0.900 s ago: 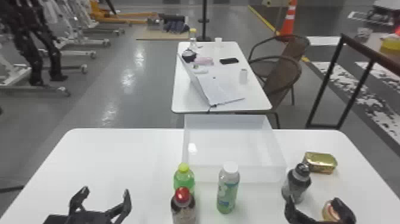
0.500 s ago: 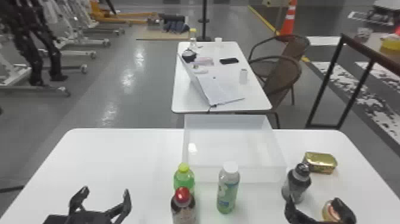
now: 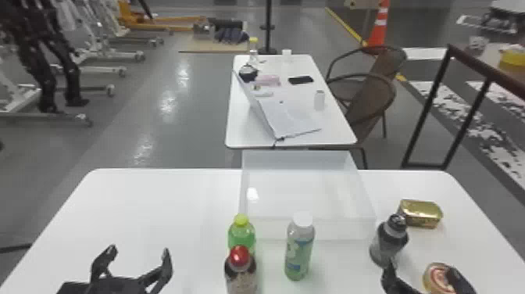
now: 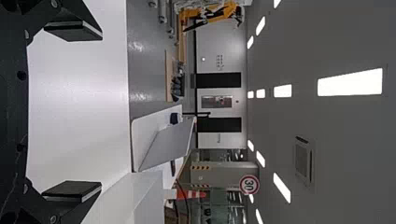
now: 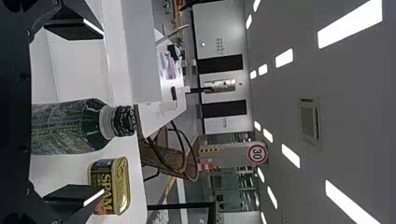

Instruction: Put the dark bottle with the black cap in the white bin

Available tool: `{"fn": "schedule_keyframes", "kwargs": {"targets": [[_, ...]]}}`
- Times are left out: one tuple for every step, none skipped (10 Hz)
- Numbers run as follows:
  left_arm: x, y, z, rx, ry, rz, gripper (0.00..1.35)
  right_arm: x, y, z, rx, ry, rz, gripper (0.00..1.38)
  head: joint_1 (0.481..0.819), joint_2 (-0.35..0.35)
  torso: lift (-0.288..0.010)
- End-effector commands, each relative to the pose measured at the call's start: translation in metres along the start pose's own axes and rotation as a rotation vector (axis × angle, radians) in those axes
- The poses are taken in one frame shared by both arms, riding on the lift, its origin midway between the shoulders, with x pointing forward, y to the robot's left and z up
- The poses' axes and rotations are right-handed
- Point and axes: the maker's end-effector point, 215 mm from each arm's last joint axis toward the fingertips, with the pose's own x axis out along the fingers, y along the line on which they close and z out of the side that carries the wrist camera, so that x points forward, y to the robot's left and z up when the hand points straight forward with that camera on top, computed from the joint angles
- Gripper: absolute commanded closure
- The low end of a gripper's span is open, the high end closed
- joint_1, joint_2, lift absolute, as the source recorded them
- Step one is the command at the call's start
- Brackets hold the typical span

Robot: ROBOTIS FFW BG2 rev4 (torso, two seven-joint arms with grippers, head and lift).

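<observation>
Head view: dark bottle with black cap (image 3: 388,242) is standing upright on white table (image 3: 156,211), outside white rectangular plastic bin (image 3: 269,230), near its right side. Black two-fingered right gripper (image 3: 421,268) is holding nothing, fingers spreading wide; in right wrist view, bottle is showing between them. Black two-fingered left gripper (image 3: 139,252) is hovering over table's left part, fingers spreading wide, grasping nothing. Gold rectangular metal tin (image 3: 421,214) is lying just beyond bottle. Green plastic bottle with yellow-green cap (image 3: 242,235) is standing before bin.
</observation>
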Motion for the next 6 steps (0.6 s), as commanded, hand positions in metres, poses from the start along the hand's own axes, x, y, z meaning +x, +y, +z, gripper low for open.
{"fn": "schedule_keyframes", "kwargs": {"targets": [[0.000,0.000,0.000,-0.008,-0.005,0.002,0.17,0.003,-0.008,-0.009,0.015,0.004,-0.016,0.13,0.549,0.000,-0.100],[0.000,0.000,-0.001,-0.013,-0.002,0.004,0.17,0.008,-0.017,-0.015,0.019,0.000,-0.027,0.13,0.549,0.000,-0.100],[0.000,0.000,-0.002,-0.016,0.000,0.005,0.17,0.014,-0.025,-0.023,0.034,0.004,-0.015,0.13,0.549,0.000,-0.100],[0.000,-0.001,-0.002,-0.017,0.002,0.003,0.17,0.021,-0.029,-0.028,0.034,0.015,0.015,0.13,0.549,0.000,-0.100],[0.001,0.000,-0.002,-0.018,0.002,0.004,0.17,0.027,-0.032,-0.032,0.032,0.026,0.041,0.13,0.549,0.000,-0.100],[0.000,0.000,-0.003,-0.023,0.003,0.005,0.17,0.028,-0.032,-0.040,0.037,0.056,0.044,0.13,0.549,0.000,-0.100]]}}
